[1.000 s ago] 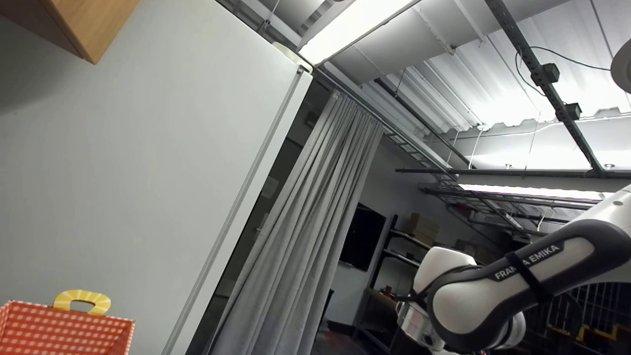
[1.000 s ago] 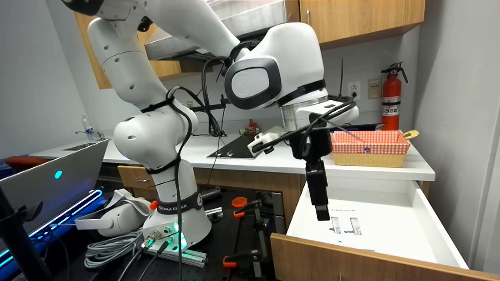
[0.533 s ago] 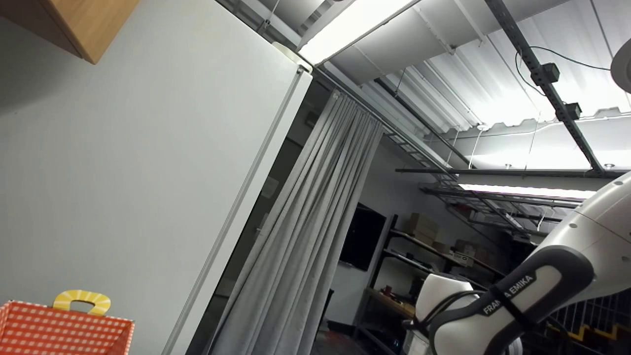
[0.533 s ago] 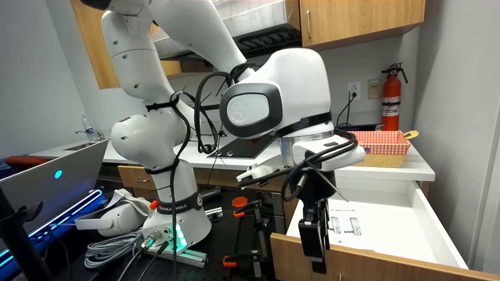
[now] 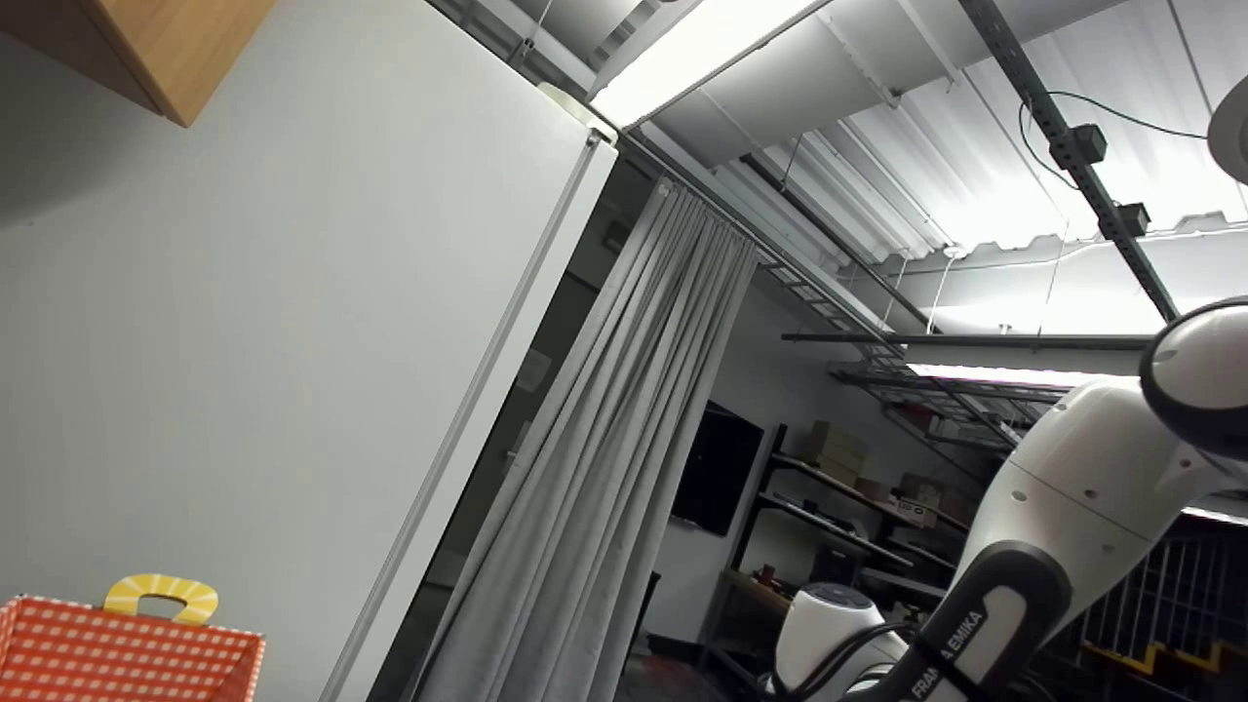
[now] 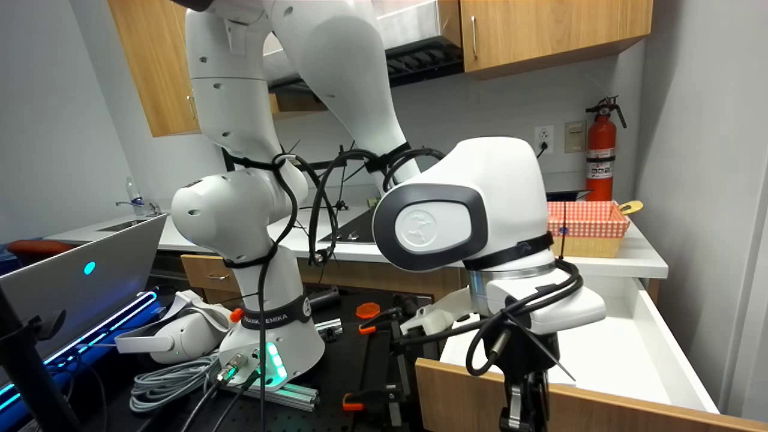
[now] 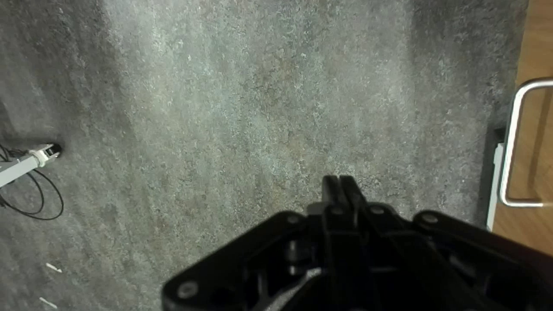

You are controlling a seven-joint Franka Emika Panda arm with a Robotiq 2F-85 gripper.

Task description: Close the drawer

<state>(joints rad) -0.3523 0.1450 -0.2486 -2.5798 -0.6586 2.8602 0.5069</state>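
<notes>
A pale wall (image 5: 292,322) fills the left part of an exterior view, with a long grey curtain (image 5: 595,458) hanging past its edge. Grey floor (image 7: 259,108) takes up most of the wrist view. The white robot arm (image 6: 348,84) shows in both exterior views; it arches high, and its far end hangs low over the drawer (image 6: 624,354), hiding part of it. Behind the arm runs a white counter (image 6: 641,251), with a wooden cupboard (image 6: 552,33) above. The drawer stands pulled well out from under the counter, its white inside partly in sight beyond its wooden front (image 6: 624,417). A silver laptop (image 6: 114,270) sits to one side of the arm. On the counter stands a basket (image 6: 585,246) lined with red-checked cloth (image 6: 591,219), a red fire extinguisher (image 6: 602,144) behind it. A white headset (image 6: 195,336) lies near the arm's foot. In the wrist view the gripper (image 7: 338,177) has its fingertips (image 7: 331,183) nearly together, still closing and holding nothing. In an exterior view it overlaps the wooden front, its lower end cut off; whether they touch I cannot tell. At the wrist view's right edge, apart from the fingertips, a metal handle (image 7: 510,147) juts from a wooden panel (image 7: 529,138); whether that is the drawer's I cannot tell.
</notes>
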